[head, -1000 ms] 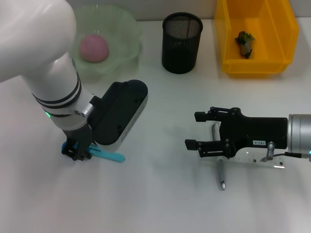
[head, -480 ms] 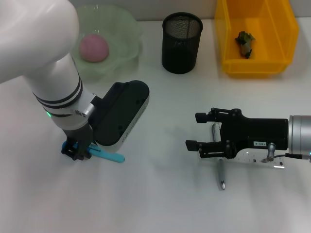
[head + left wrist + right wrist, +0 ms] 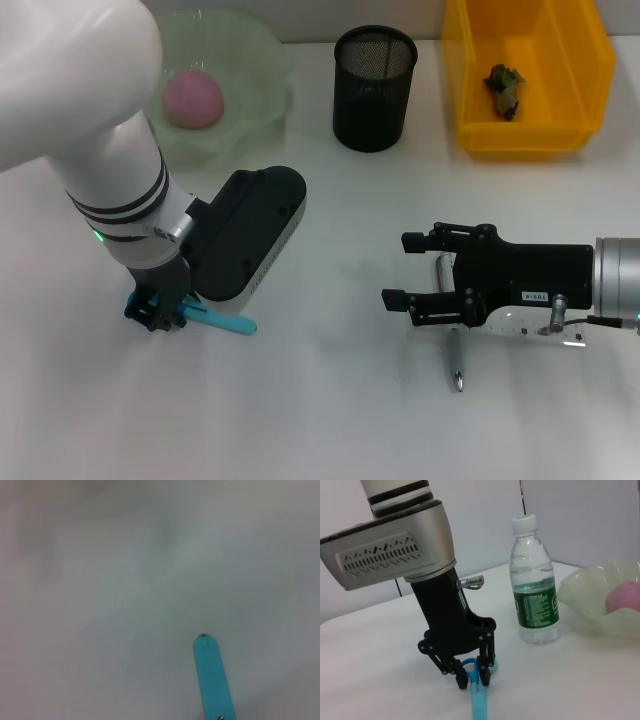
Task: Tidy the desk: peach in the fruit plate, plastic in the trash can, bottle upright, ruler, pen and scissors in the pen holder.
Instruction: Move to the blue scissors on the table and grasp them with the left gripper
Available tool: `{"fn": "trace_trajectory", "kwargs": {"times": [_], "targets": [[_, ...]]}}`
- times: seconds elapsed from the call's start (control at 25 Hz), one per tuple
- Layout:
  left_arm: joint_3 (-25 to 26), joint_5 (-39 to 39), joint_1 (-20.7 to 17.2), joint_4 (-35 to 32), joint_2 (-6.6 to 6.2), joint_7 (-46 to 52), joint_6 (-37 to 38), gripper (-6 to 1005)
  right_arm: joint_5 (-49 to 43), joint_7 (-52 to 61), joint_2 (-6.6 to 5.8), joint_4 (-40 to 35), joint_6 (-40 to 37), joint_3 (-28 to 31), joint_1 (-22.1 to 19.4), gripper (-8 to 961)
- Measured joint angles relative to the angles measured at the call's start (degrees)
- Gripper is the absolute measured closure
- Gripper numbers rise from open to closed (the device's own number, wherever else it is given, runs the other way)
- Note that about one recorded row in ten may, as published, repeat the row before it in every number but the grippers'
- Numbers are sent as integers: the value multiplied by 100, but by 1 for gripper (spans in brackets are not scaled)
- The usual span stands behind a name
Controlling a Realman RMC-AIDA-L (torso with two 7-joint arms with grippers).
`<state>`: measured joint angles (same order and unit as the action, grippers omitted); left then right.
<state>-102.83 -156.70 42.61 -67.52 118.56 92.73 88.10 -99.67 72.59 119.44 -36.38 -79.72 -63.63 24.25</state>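
Note:
My left gripper stands down on the desk at the left, shut on the light blue handles of the scissors. The right wrist view shows its fingers pinching the handle loop of the scissors, which lie flat. Their cyan blade cover shows in the left wrist view. My right gripper is open, low over the pen and the clear ruler. The bottle stands upright behind my left arm. The peach sits in the fruit plate.
At the back centre stands the black mesh pen holder. The yellow trash can at the back right holds a crumpled piece of plastic. The fruit plate is close beside the bottle.

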Motion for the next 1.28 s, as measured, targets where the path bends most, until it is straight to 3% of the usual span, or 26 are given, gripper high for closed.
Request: {"fn": "trace_trajectory", "kwargs": {"times": [1.28], "targets": [[-88,8,-29,0,0,-15,-29,753,1,1,0,26,-61,18,-17,124]]}}
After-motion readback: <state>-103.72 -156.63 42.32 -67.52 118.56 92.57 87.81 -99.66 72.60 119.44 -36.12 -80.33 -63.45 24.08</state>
